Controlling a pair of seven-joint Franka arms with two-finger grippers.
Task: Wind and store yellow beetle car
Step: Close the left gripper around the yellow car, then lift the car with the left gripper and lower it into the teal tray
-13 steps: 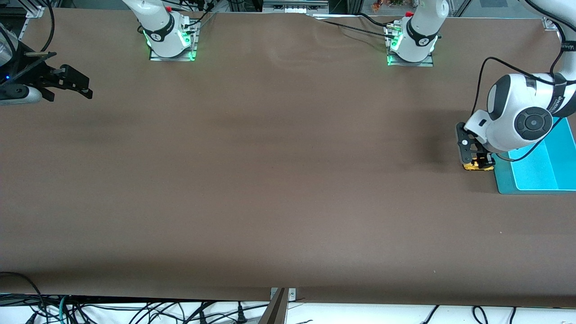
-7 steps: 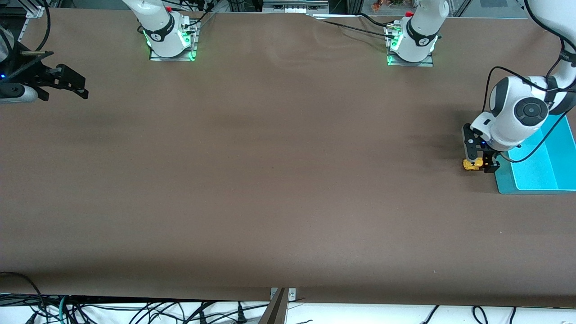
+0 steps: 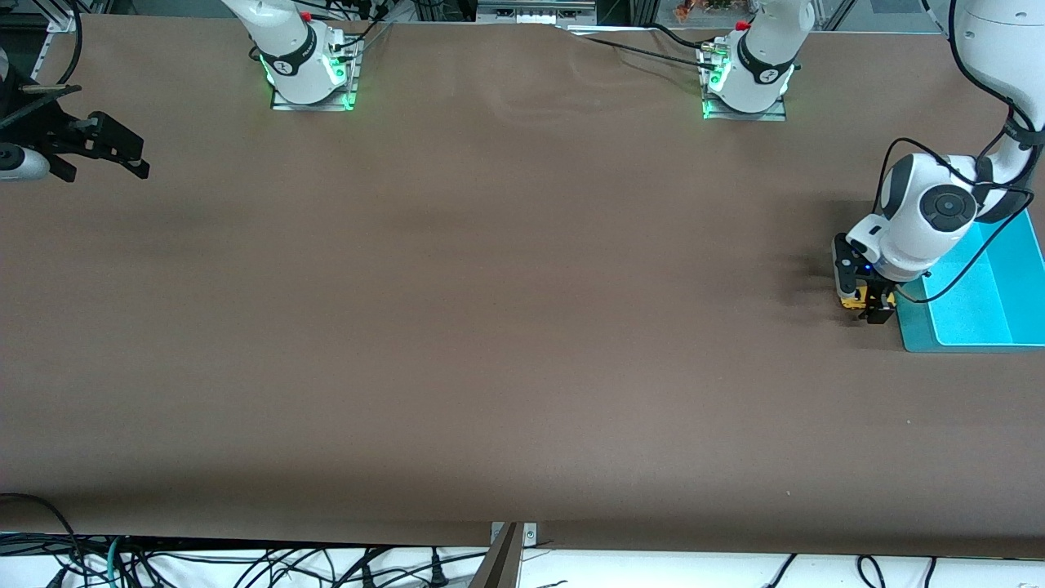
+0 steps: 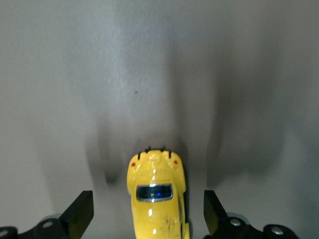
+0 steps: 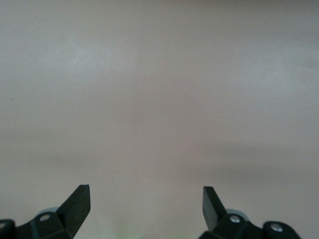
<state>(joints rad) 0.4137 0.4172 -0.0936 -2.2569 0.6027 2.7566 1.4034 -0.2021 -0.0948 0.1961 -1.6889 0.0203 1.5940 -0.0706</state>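
At the left arm's end of the brown table (image 3: 522,343), about 3 o'clock in the front view, the tiny bright yellow beetle-shaped toy car (image 3: 853,303) (image 4: 157,194) sits on the tabletop just beside the turquoise plastic bin (image 3: 971,318). Left gripper (image 3: 867,304) (image 4: 148,215) low over the car, black fingers (image 4: 79,214) spread wide, one on each side of the body, clear gaps both sides, not touching it. At about 9–10 o'clock, toward the right arm's end, the right gripper (image 3: 110,151) (image 5: 147,204) hangs over bare table, waiting, fingers (image 5: 77,201) spread apart, holding nothing. Both arm bases sit along 12 o'clock.
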